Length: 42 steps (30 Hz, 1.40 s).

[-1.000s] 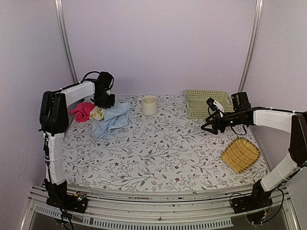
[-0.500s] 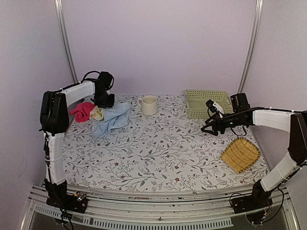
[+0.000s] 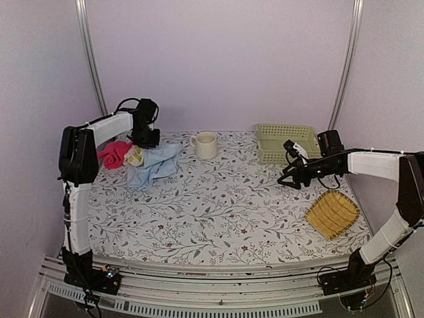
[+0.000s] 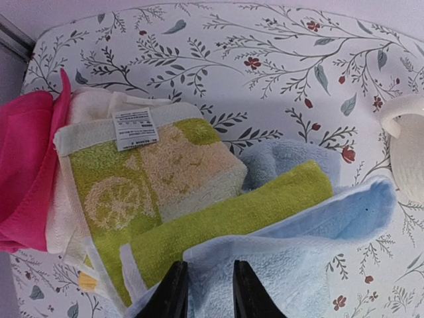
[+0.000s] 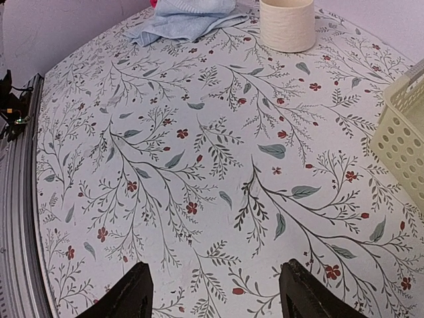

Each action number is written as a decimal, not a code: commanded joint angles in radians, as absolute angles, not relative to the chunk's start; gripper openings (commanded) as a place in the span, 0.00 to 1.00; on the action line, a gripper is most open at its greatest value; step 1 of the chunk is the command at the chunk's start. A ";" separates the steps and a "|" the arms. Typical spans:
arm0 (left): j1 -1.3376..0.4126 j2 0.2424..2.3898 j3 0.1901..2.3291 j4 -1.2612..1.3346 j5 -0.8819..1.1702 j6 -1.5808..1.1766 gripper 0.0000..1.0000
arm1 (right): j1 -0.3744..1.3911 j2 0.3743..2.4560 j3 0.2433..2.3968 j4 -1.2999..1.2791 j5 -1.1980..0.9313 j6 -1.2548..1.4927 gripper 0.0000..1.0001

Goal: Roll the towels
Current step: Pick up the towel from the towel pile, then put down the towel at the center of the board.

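Observation:
The pale blue towel (image 3: 156, 165) lies crumpled at the back left of the table, and its edge also shows in the right wrist view (image 5: 182, 16). The yellow-green and cream patterned towel (image 4: 152, 185) lies folded beside and partly under it, with a white label on top. My left gripper (image 3: 144, 140) stands over the blue towel (image 4: 298, 265). Its fingers (image 4: 173, 291) are a narrow gap apart with blue cloth between them, and whether they pinch it does not show. My right gripper (image 3: 286, 177) hangs open over bare tablecloth, far from both towels.
A pink cloth (image 3: 114, 154) lies left of the towels against the wall. A cream mug (image 3: 205, 144) stands at the back middle, a pale green perforated basket (image 3: 285, 142) at the back right, and a yellow woven bamboo tray (image 3: 331, 213) at the front right.
The right gripper has drifted slightly left and down over the table. The left gripper has stayed at the towels, with the heap much the same.

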<state>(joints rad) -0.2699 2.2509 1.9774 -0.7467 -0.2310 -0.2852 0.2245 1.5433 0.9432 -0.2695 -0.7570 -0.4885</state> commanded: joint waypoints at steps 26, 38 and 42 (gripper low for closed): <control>-0.398 1.939 2.214 -0.760 -0.197 -0.133 0.00 | 0.232 1.559 0.984 -0.300 -0.804 -0.497 0.64; -0.929 1.689 2.227 -0.535 -0.342 0.239 0.00 | 0.226 1.552 1.033 -0.320 -0.813 -0.434 0.62; -1.000 1.643 1.947 -0.486 -0.179 0.144 0.00 | 0.201 1.528 1.096 -0.396 -0.817 -0.434 0.62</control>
